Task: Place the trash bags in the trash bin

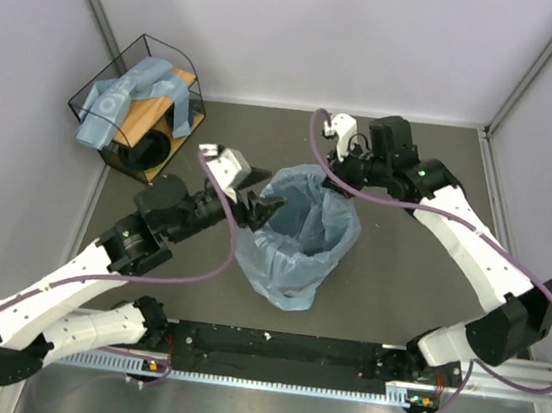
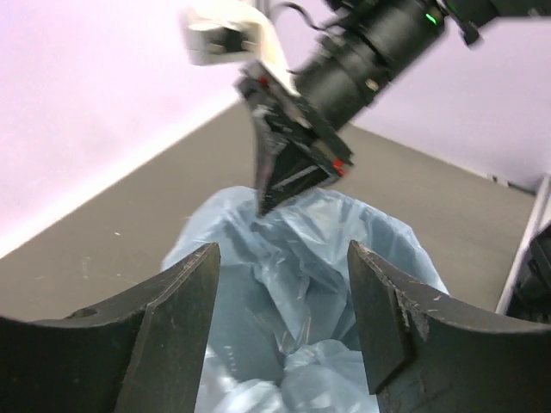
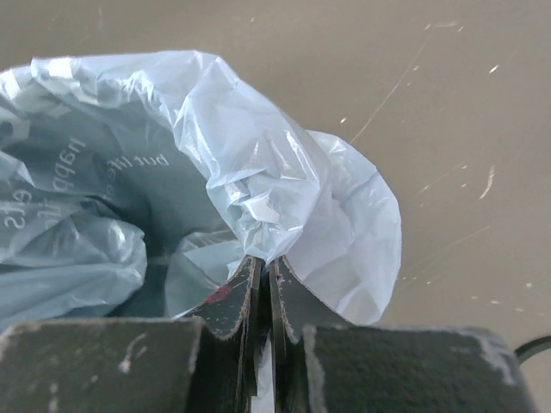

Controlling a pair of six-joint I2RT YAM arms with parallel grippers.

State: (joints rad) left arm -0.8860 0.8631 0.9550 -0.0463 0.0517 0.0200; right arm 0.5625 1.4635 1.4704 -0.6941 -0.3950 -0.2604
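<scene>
A light-blue trash bag [image 1: 295,254] is draped over and into the trash bin at the table's middle. The film covers the bin; only its dark wall shows through the film in the right wrist view [image 3: 103,194]. My left gripper [image 1: 262,195] is open at the bin's left rim, and the bag's crumpled inside [image 2: 284,284] lies beyond its fingers [image 2: 185,310]. My right gripper [image 1: 333,178] is shut on a fold of the bag's edge [image 3: 258,185] at the bin's far rim. It also shows in the left wrist view [image 2: 269,200].
A black wire basket [image 1: 192,83] with a wooden base stands at the back left corner and holds more light-blue bags [image 1: 123,97]. Walls close the table on the left, back and right. The arm bases sit on a black rail [image 1: 279,348] at the near edge.
</scene>
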